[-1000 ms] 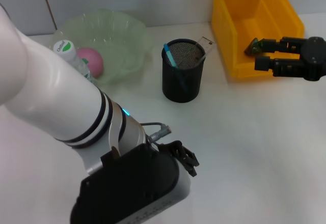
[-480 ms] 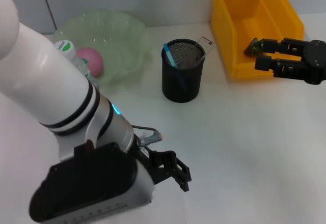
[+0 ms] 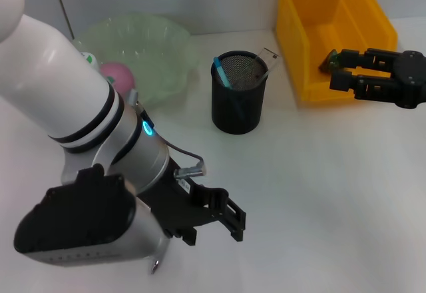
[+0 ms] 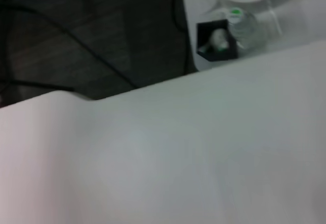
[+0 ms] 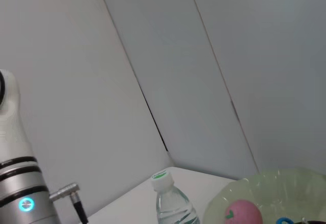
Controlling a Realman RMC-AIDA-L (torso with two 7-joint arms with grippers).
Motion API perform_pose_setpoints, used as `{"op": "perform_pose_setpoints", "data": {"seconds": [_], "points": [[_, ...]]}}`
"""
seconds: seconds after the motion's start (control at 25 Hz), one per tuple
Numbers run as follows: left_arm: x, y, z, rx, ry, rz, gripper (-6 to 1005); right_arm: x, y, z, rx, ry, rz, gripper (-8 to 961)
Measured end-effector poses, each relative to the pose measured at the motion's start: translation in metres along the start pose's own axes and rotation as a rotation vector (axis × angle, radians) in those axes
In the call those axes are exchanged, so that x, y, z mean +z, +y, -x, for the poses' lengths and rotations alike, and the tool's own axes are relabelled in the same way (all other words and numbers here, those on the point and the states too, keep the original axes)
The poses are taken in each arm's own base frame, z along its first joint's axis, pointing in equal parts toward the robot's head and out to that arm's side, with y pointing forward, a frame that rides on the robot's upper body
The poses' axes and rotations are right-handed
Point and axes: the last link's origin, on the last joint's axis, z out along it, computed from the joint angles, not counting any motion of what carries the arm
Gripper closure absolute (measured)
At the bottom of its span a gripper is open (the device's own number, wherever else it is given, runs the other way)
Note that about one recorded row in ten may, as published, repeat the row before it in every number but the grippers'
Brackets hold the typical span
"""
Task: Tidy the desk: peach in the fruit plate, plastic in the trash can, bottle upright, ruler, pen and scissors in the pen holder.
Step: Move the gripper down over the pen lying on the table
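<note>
From the head view, the left gripper (image 3: 229, 216) hangs low over the bare counter (image 3: 319, 193) with fingers apart and empty, while the right gripper (image 3: 341, 72) is open and empty beside a small dark scrap (image 3: 331, 59) in the yellow trash can (image 3: 313, 33). In the right wrist view the bottle (image 5: 170, 201) stands upright beside the fruit plate (image 5: 285, 193) holding the peach (image 5: 243, 213), so a left-arm swing could topple it

There was one peach (image 3: 118, 76), sitting in one green fruit plate (image 3: 160, 46). One bottle (image 5: 172, 201) stood upright beside it. One black mesh pen holder (image 3: 237, 103) held one blue pen (image 3: 222, 73) and one clear ruler (image 3: 269, 60). One yellow bin (image 3: 313, 33) stood on the tabletop (image 3: 319, 193). Two end effectors were visible: the left end effector (image 3: 223, 216) and the right end effector (image 3: 341, 71).
</note>
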Motion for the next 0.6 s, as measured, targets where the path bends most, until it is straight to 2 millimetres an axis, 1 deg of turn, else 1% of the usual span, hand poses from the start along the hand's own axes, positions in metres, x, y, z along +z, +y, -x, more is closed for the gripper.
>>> {"op": "perform_pose_setpoints", "data": {"seconds": [0.2, 0.36, 0.6], "points": [[0.003, 0.005, 0.005, 0.085, -0.031, 0.019, 269, -0.001, 0.000, -0.001, 0.006, 0.002, -0.001, 202], [0.004, 0.008, 0.010, 0.139, -0.098, 0.052, 269, 0.000, 0.000, -0.001, 0.010, 0.002, 0.000, 202], [0.008, 0.009, 0.011, 0.154, -0.140, 0.114, 270, 0.000, 0.000, 0.000, 0.011, 0.000, 0.000, 202]]}}
